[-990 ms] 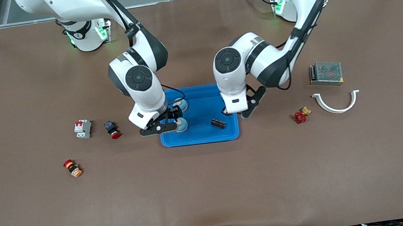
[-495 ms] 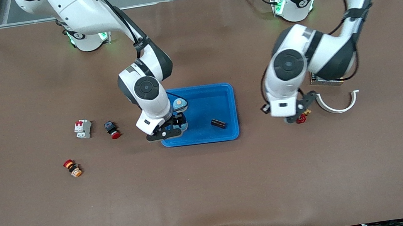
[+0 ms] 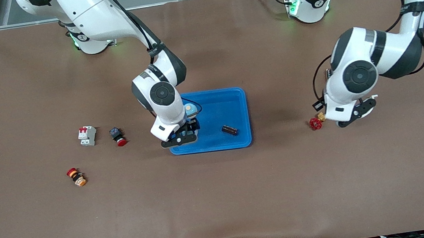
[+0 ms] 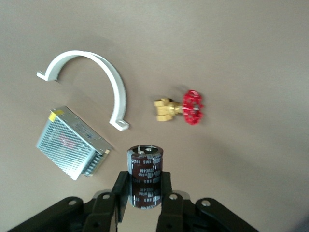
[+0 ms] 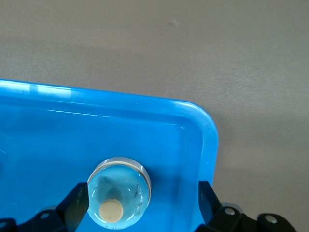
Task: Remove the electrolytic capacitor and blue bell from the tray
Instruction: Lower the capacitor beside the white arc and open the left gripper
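Front view: a brown counter (image 3: 222, 199) carrying a blue tray (image 3: 216, 106) near its middle. The right tool (image 3: 188, 132) hangs low over the tray corner toward the right arm's end, its fingers (image 5: 72, 205) spread wide on either side of a bell (image 5: 119, 192) without gripping it; the bell, a shiny dome with a tan button on top, rests on the tray floor close to the rim. A second bell (image 3: 190, 108) sits in the tray farther from the front camera. A dark capacitor (image 3: 229, 129) lies on its side in the tray, toward the left arm's end.

The left tool (image 4: 145, 195) is above bare counter toward the left arm's end, closed tightly on a second capacitor (image 4: 144, 175), a brown cylinder that projects past the fingertips. Beneath it lie a red-handled brass valve (image 3: 315, 122), a white curved clamp (image 4: 96, 79) and a metal-mesh power supply (image 4: 71, 142), the last two mostly hidden by the arm in the front view.

Toward the right arm's end of the counter: a white circuit breaker (image 3: 87, 135), a red push button (image 3: 118, 136) just beside it, and a red-and-orange switch (image 3: 76, 177) nearer the front camera
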You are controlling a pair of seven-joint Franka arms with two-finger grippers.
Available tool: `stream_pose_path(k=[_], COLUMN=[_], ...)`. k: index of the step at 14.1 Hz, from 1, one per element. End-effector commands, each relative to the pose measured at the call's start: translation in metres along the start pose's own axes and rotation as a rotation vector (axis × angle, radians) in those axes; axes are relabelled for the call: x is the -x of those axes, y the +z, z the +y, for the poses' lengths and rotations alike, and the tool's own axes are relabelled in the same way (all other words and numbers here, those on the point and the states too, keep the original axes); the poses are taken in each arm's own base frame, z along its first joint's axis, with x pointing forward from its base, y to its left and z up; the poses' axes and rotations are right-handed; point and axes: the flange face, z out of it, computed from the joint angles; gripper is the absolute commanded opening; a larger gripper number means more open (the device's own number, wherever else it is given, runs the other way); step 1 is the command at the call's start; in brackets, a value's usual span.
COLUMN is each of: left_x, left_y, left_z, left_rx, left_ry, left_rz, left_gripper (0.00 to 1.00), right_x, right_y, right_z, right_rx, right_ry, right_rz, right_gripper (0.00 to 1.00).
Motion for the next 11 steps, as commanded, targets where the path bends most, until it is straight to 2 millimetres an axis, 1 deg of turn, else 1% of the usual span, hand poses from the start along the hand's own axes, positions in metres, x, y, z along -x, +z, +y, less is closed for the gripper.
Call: stream_pose_path(k=[1, 3, 4, 5, 7, 8, 9, 10, 11], left_x=[0.001, -0.003, -0.007, -0.007, -0.005, -0.01, -0.014, -0.014, -0.019], left_y=[0.006, 0.015, 0.023, 0.032, 0.045, 0.054, 0.061, 0.069, 0.076], left_z=[-0.026, -0.041, -0.051, -0.056, -0.06, -0.069, -0.075, -0.077, -0.085], left_rx=[-0.021, -0.032, -0.046, -0.063, -0.09, -0.098, -0.092, -0.088, -0.093], left_ry=[0.066, 0.112, 0.129, 0.141, 0.165, 0.163, 0.157, 0.163, 0.16], left_rz=[-0.007, -0.012, -0.008, 0.005, 0.043, 0.058, 0.064, 0.069, 0.082], left_gripper=[0.0, 0.0, 0.0, 0.0, 0.0, 0.0, 0.0, 0.0, 0.0], right_x=[0.001, 0.002, 0.003, 0.005, 0.006, 0.008, 0.01, 0.011, 0.013], right_y=[0.013, 0.02, 0.022, 0.024, 0.027, 0.026, 0.026, 0.026, 0.027], right_z=[-0.008, -0.009, -0.01, -0.013, -0.014, -0.017, -0.02, -0.022, -0.024], right_rx=[-0.01, -0.009, -0.01, -0.01, -0.009, -0.011, -0.015, -0.02, -0.021], right_ry=[0.009, 0.008, 0.007, 0.001, 0.001, -0.002, -0.002, 0.002, -0.001], right_rz=[0.011, 0.009, 0.01, 0.011, 0.006, 0.005, 0.003, 0.0, -0.002], right_gripper=[1.0, 1.0, 1.0, 1.0, 1.0, 1.0, 1.0, 1.0, 1.0])
